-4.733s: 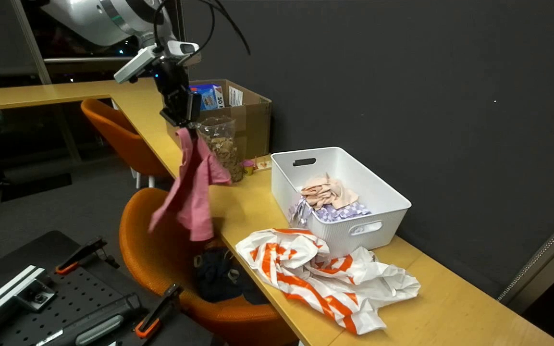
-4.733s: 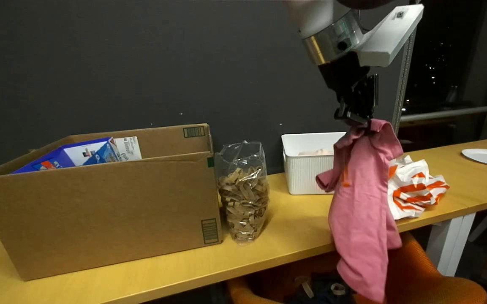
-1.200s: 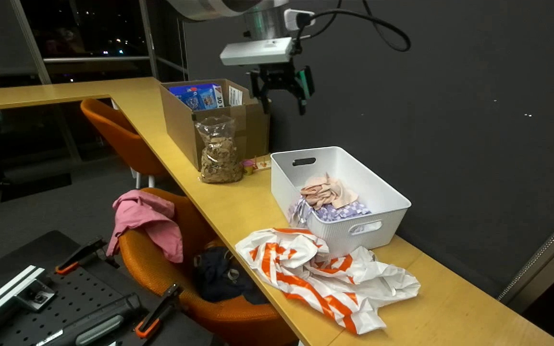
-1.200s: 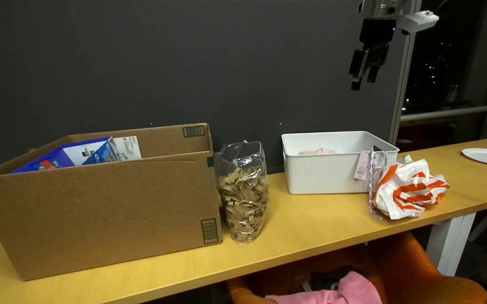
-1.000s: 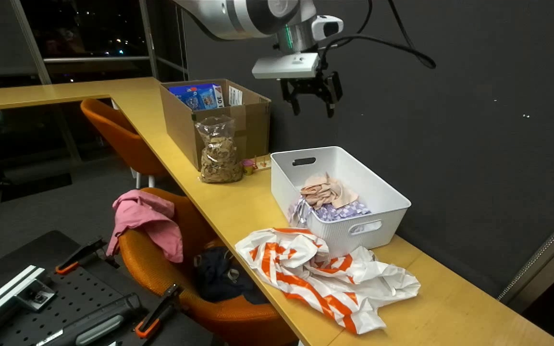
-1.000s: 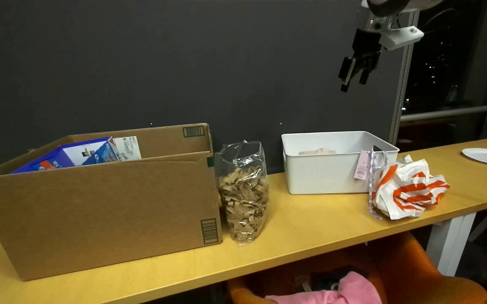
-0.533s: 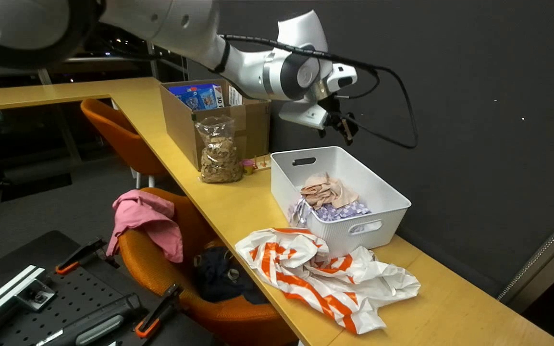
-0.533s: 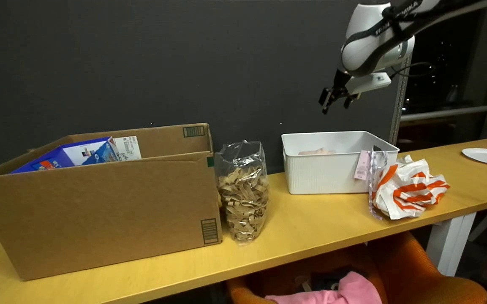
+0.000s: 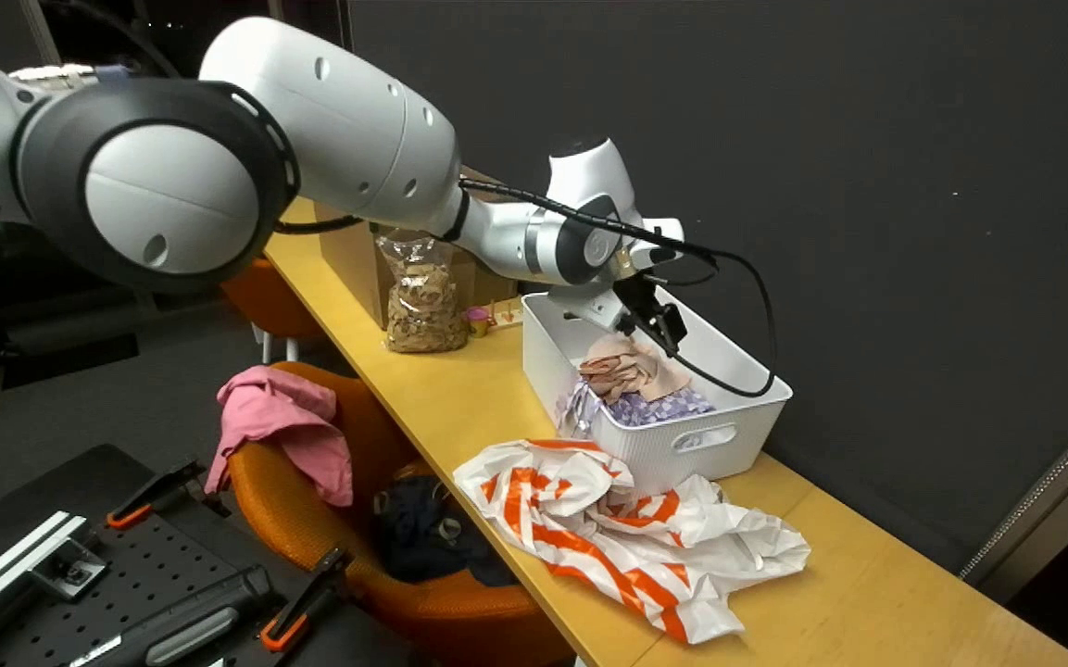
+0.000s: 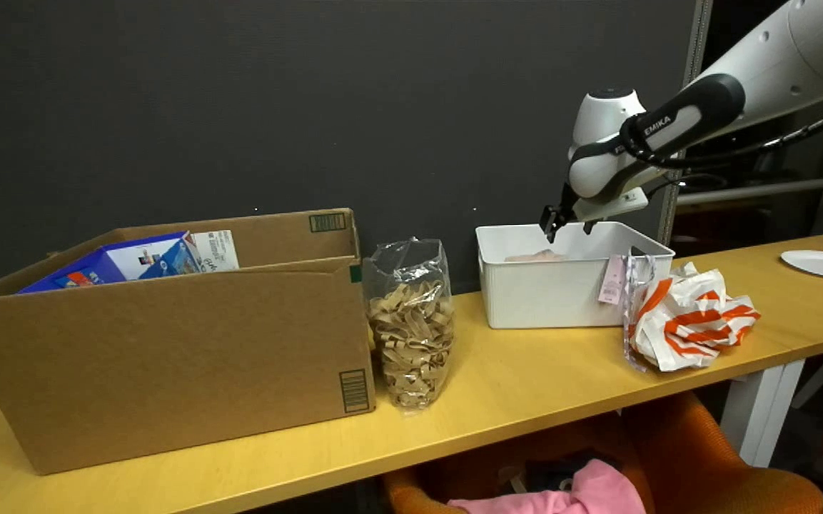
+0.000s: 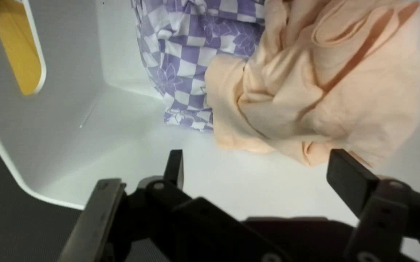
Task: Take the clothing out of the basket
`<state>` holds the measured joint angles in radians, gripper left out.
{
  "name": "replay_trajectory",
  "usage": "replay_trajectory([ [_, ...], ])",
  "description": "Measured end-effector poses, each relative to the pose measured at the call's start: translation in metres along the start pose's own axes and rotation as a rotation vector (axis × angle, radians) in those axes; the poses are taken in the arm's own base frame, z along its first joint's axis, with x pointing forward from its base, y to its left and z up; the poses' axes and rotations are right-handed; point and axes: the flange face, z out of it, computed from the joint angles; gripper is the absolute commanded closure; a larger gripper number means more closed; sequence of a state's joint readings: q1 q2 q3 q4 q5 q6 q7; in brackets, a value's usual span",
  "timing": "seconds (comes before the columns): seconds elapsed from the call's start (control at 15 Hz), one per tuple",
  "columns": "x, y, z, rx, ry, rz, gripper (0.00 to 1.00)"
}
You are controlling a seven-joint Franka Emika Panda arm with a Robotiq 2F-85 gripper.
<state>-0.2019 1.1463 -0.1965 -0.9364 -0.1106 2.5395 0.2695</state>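
Left, we had a pink garment (image 9: 283,426) on an orange chair (image 9: 302,528), then peach cloth (image 9: 626,371) and purple-checked cloth (image 9: 661,407) in the basket (image 9: 756,431), tool (image 11: 258,166) gaping empty at its mouth. Reach-in step, we figured; next needed lowering and pinching the peach.

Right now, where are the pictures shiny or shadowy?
In both exterior views, bright glints on the clear plastic bag of brown strips; in the wrist view, shadows in folds of the crumpled peach cloth, and gray shading on one wall of the white plastic basket.
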Motion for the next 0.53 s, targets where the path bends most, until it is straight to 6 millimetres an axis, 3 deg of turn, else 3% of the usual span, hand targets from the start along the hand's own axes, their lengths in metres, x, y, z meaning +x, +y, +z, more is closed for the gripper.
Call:
replay_trajectory([
  [0.4, -0.032, -0.015, 0.048, 0.009, -0.044, -0.007, 0.0],
  [0.47, -0.036, -0.017, 0.054, 0.012, -0.05, -0.004, 0.2],
  [0.53, -0.04, -0.018, 0.06, 0.015, -0.055, -0.001, 0.28],
])
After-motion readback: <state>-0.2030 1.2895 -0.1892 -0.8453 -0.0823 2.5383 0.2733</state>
